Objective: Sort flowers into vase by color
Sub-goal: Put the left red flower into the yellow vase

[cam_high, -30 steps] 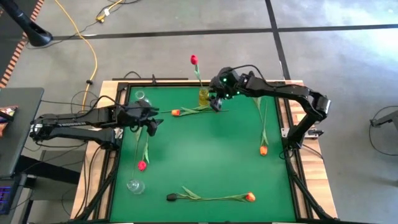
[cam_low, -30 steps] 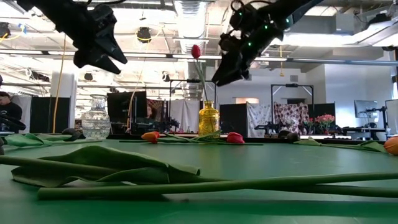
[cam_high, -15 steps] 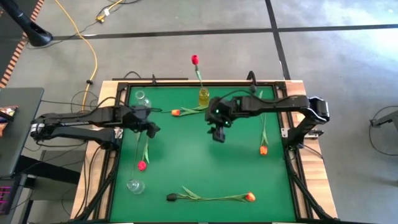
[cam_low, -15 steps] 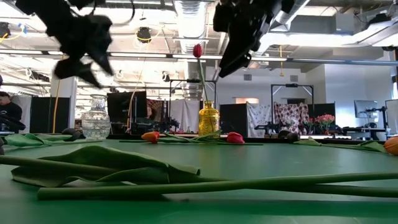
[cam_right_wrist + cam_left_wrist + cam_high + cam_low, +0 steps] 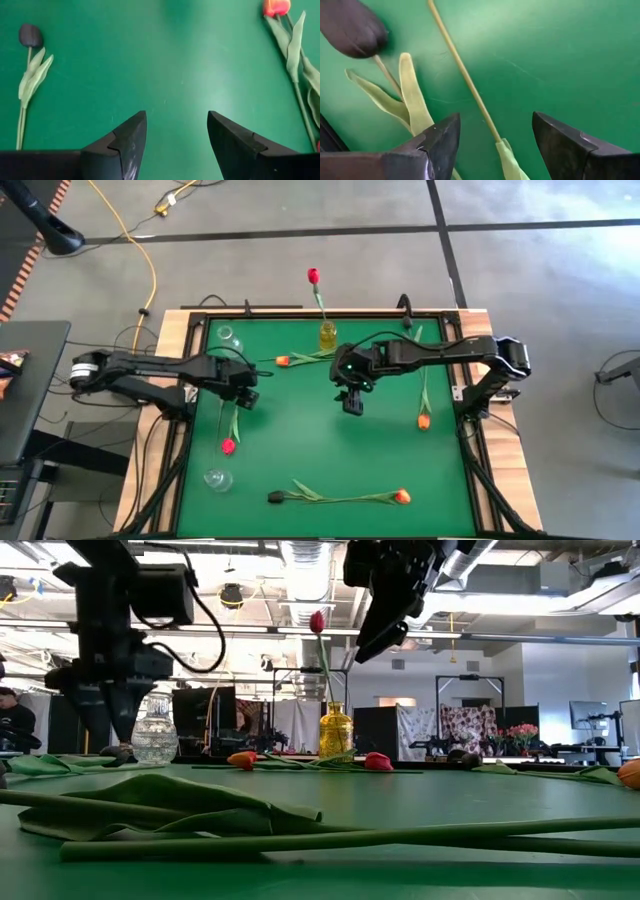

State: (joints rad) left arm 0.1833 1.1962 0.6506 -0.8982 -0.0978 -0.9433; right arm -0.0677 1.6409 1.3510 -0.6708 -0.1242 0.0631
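Looks like you're lining up a pickup with the left gripper (image 5: 243, 392), which hangs over the stem (image 5: 462, 75) of the red tulip (image 5: 228, 446) on the left side of the table (image 5: 300, 440). Come straight down so the stem sits between the fingers, not off to one side, and pinch it on a bare stretch clear of the leaves (image 5: 410, 97) so they don't bunch up in the grip. Grab nearer the middle than the end, I'd guess, or the head will droop when you lift. A near-black tulip (image 5: 351, 27) lies right beside it, so keep its stem out of the pinch.

The left gripper's fingers are wide apart, holding nothing. From the wrist view I can't quite tell if the tips already touch the cloth; they look just above it.

The right gripper (image 5: 352, 402) hovers mid-table, also spread and empty, over bare green, with a black tulip (image 5: 30, 35) and an orange one (image 5: 276, 7) off to either side of it.

One red tulip (image 5: 312, 276) already stands in the yellow vase (image 5: 327, 335) at the far edge, so that's where the red one should go. The clear vase (image 5: 226, 336) waits just beside the left arm, and other orange tulips (image 5: 402, 496) still lie on the table.
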